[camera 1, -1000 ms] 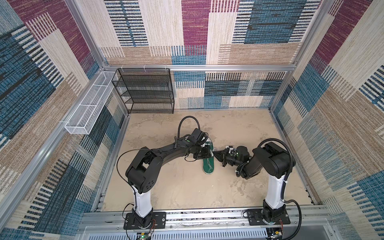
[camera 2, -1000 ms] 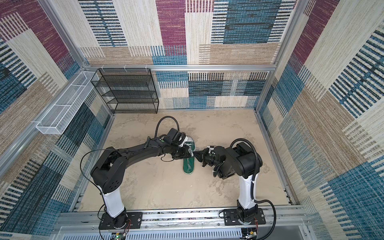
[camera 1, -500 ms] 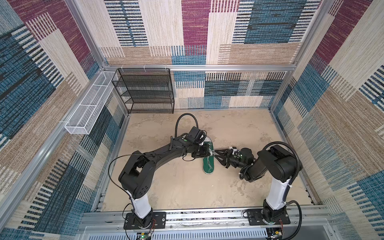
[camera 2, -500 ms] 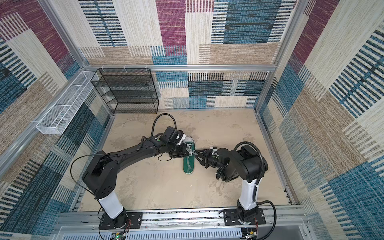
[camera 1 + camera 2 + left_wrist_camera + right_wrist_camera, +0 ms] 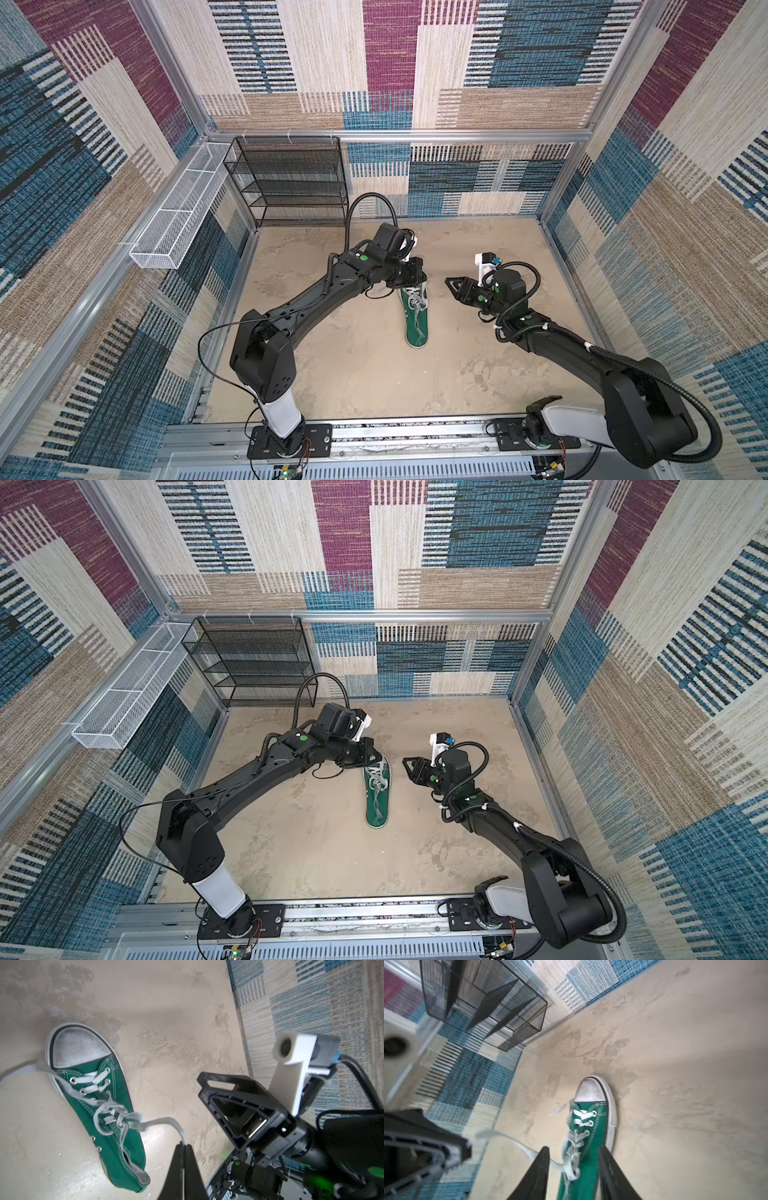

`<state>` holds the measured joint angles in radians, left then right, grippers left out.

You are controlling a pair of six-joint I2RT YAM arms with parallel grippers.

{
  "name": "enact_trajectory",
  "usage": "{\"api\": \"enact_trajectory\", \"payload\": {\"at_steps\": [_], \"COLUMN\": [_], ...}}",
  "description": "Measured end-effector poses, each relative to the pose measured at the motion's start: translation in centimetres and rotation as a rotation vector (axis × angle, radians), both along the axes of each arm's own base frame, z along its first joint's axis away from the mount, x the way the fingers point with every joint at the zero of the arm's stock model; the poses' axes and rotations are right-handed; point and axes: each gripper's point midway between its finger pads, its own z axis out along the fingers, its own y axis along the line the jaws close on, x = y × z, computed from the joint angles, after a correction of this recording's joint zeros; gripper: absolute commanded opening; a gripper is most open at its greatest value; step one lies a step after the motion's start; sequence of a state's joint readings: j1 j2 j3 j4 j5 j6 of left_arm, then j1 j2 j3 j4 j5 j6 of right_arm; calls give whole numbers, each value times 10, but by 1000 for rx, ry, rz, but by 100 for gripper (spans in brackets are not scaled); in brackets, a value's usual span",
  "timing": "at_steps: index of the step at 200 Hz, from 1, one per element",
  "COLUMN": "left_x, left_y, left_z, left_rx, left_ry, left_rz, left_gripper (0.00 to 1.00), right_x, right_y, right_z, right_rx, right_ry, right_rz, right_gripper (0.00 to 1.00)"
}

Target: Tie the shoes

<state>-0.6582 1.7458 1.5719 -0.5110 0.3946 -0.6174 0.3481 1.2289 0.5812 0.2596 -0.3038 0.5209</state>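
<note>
Shoe (image 5: 417, 328): green canvas with pale stitching. Toe cap (image 5: 76, 1049): white, scuffed grey. Sole edge (image 5: 613, 1113): white with a thin dark line. Laces (image 5: 113, 1108): whitish. Floor (image 5: 365, 374): beige, mottled with darker patches. Walls (image 5: 519, 104): woven patchwork of blue, maroon, tan and cream blocks, many crossed by dark stripes. Rack (image 5: 291, 178): black mesh. Basket (image 5: 174, 224): white mesh. Arms (image 5: 307, 299): black, with white lower links and green dots.
</note>
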Motion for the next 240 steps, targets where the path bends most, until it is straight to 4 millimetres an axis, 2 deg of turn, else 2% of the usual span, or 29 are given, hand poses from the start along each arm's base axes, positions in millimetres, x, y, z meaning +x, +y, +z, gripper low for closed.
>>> {"api": "enact_trajectory", "payload": {"at_steps": [33,76,99,132,147,163,173,188,199,214,240], "left_x": [12,15,14,10,10,9,8,7,7,8,14], "left_y": [-4,-10,-9,-7,-5,-5,-4,-2,0,4,21], "left_z": [11,15,15,17,16,15,15,15,14,12,3], "left_rx": [-16,-29,-32,-37,-36,-35,-35,-35,-33,-28,-6], "left_ry": [-6,-3,2,6,9,12,12,12,14,17,27], "left_rz": [-2,-15,-20,-23,-22,-22,-22,-20,-17,-12,21], "left_gripper": [0,0,0,0,0,0,0,0,12,26,33], "right_x": [-17,-26,-20,-2,6,13,15,19,21,22,20], "right_y": [10,31,45,59,65,69,71,74,75,75,73], "right_z": [4,-1,-4,9,11,10,8,8,10,13,14], "right_rx": [-182,-238,-217,-175,-164,-158,-151,-140,-134,-123,-124], "right_ry": [-170,-261,-272,-323,-335,-333,-326,-322,-325,-323,-320], "right_rz": [151,292,340,358,365,369,372,375,373,367,359], "right_gripper": [45,48,48,46,42,34,27,11,4,0,0]}}
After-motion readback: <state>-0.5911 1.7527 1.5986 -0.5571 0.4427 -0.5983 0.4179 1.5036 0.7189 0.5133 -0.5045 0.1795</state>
